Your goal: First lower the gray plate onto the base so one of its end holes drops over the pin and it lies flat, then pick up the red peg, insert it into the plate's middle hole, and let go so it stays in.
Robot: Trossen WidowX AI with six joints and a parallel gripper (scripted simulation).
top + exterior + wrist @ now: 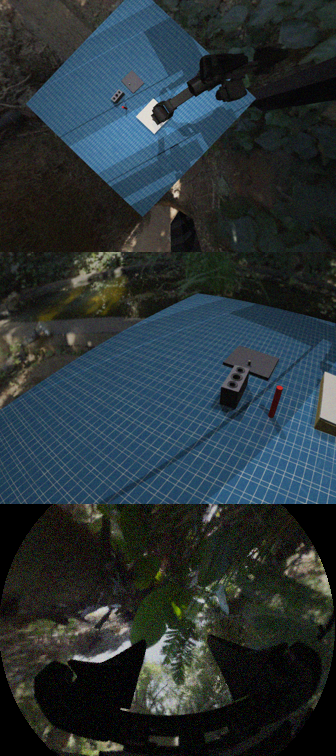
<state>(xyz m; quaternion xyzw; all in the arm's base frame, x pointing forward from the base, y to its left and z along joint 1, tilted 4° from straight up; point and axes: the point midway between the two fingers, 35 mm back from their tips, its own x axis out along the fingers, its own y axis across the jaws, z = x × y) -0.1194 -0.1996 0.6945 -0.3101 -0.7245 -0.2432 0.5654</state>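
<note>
Counting the pieces on the blue gridded surface (113, 141) (168, 414), there is one gray plate (118, 97) (230, 397), one base (136, 80) (261, 364) with a single pin (129, 83) (249, 362), one red peg (123, 107) (275, 401) and one white-topped block (145, 116) (328, 399). The plate is a thick oblong bar with three round holes in a row along its upper face; the base is a thin, flat gray square, its pin sticking up bare. Seen from the exterior view, the base lies at the far side of the group, the plate sits nearer and a little to the left, and the peg stands upright to the right of the plate, apart from it. The white-topped block is farther right, cut off by the picture's edge. In the top view the plate and base are near each other with a strip of surface between them, so the plate is off the pin and the peg is outside the middle hole. There is one arm (183, 96) with one gripper (160, 113) (176, 641), which is away from the white-topped block in the top view. Its two dark fingers are spread wide, released, with only greenery and light visible between them; they hold nothing. The gripper does not touch the block.
</note>
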